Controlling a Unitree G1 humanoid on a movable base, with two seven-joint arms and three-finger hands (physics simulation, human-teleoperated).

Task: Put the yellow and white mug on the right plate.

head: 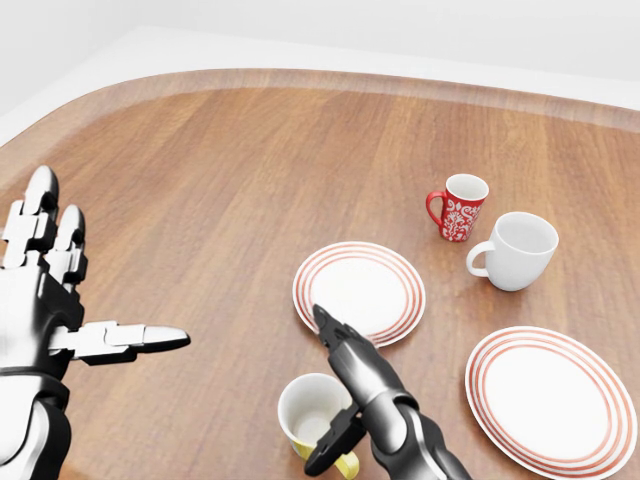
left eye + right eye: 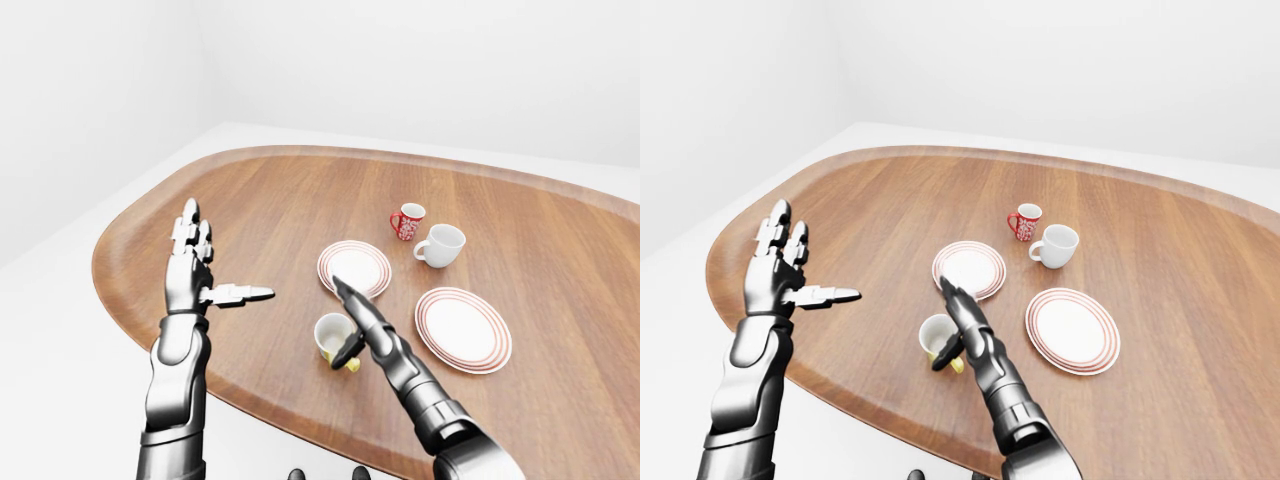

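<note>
The yellow and white mug (image 1: 306, 408) stands upright on the wooden table (image 1: 200, 180), near the bottom edge of the head view, just below the left plate (image 1: 360, 290). My right hand (image 1: 335, 392) is open beside the mug on its right. Its fingers (image 1: 335, 335) stretch straight toward the left plate and its thumb (image 1: 330, 445) hangs down by the yellow handle. The fingers do not close round the mug. The right plate (image 1: 550, 400), white with red rings, lies empty to the right of the hand. My left hand (image 1: 100, 270) is open and raised over the table at the left, holding nothing.
A red patterned mug (image 1: 460, 207) and a plain white mug (image 1: 520, 250) stand side by side above the two plates. The table's curved edge (image 2: 130, 310) runs close under my left arm.
</note>
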